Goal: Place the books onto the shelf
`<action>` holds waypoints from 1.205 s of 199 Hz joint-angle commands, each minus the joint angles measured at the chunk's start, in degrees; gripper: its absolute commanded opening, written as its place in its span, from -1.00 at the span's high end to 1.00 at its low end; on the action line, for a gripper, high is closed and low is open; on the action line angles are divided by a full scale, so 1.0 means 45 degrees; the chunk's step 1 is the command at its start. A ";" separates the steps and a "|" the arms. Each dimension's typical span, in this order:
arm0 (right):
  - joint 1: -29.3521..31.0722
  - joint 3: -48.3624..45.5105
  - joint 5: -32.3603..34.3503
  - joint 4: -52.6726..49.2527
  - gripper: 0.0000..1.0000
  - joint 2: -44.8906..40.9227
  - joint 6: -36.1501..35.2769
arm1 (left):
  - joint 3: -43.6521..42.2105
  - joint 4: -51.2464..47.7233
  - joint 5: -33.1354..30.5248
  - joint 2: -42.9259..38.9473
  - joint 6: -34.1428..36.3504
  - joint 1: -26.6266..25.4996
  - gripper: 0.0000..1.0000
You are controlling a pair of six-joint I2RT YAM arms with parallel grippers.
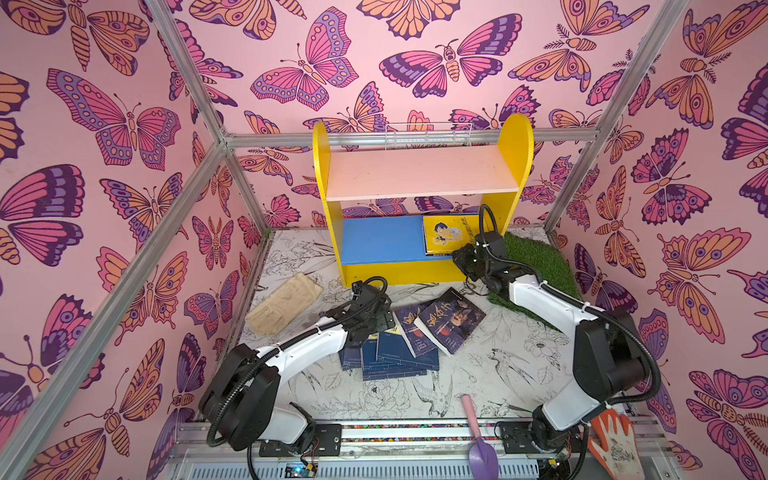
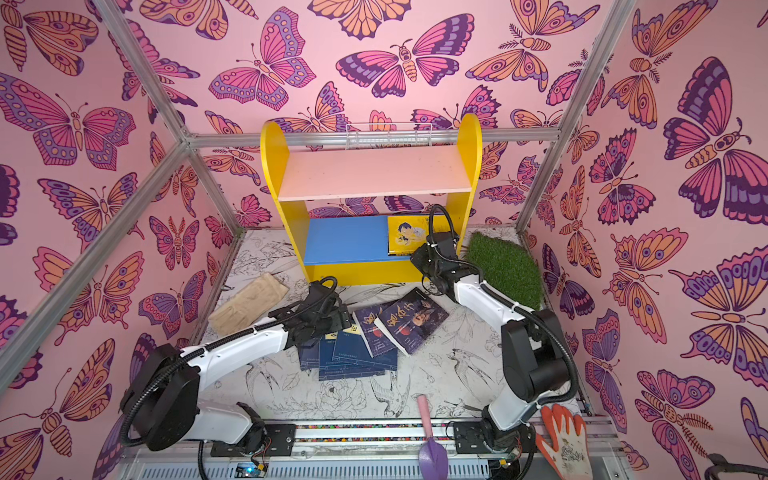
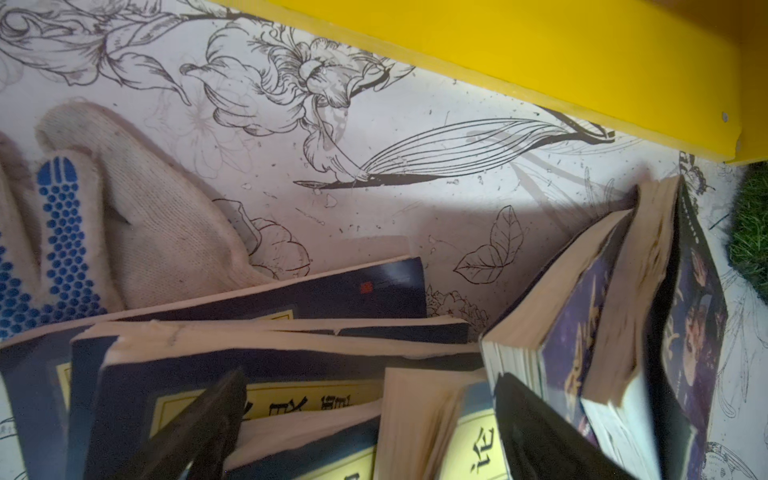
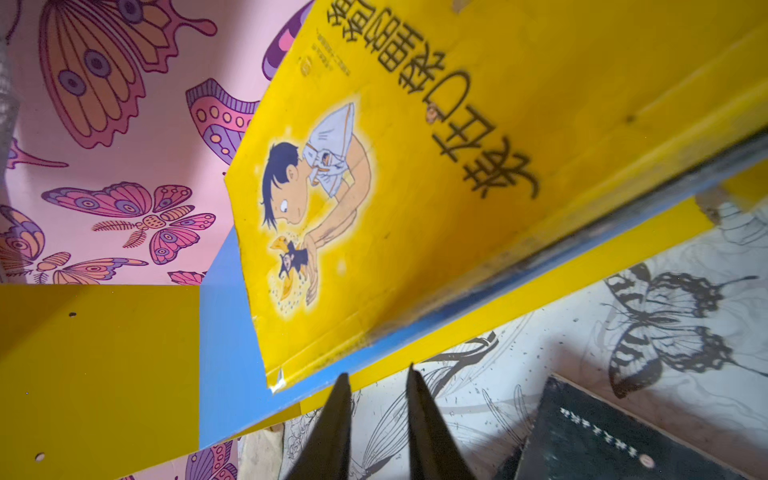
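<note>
The shelf (image 1: pixel 322 166) stands just ahead of the right pincer (image 4: pixel 378 370), its pink upper board (image 1: pixel 419 170) bare. The bench (image 1: pixel 478 374) spreads beneath both pincers. The right arm (image 1: pixel 548 303) is stretched forward and low, wrist level with the blue lower board (image 1: pixel 382 241). The left arm (image 1: pixel 307 345) is extended with its wrist tipped down. The pile of books (image 1: pixel 399 345) lies directly under the left pincer (image 3: pixel 370 376), navy covers overlapping. The yellow book (image 1: pixel 451 232) lies on the lower board, its near corner just ahead of the right pincer's tips and apart from them.

Only the right wrist view shows that this pincer is narrow and empty. Only the left wrist view shows the left pincer spread wide over the books' page edges, with a dotted glove (image 3: pixel 145 208) beside the pile.
</note>
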 commanded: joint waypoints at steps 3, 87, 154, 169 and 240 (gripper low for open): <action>0.0022 -0.1223 0.0092 -0.1038 0.29 -0.2281 -0.1752 | 0.0591 -0.0166 -0.0151 -0.0143 0.0698 -0.0124 -0.90; -0.0055 -0.7459 -0.4745 -0.3947 -0.14 -0.6700 -0.4226 | 0.4033 -0.0145 0.0034 0.2453 0.2561 -0.1407 -0.88; -0.0993 -0.8345 -0.6619 -0.1270 -0.10 -0.4365 -0.3874 | 0.6086 0.0149 0.1631 0.5257 0.2357 -0.2052 -0.82; -0.1356 -0.8804 -0.7087 -0.0093 -0.07 -0.4078 -0.3421 | 0.6127 0.0187 0.1810 0.5572 0.2397 -0.2101 -0.78; -0.1930 -1.0007 -0.7621 0.3661 0.00 -0.3759 -0.2623 | 0.5536 0.0172 0.2328 0.6402 0.2310 -0.2160 -0.51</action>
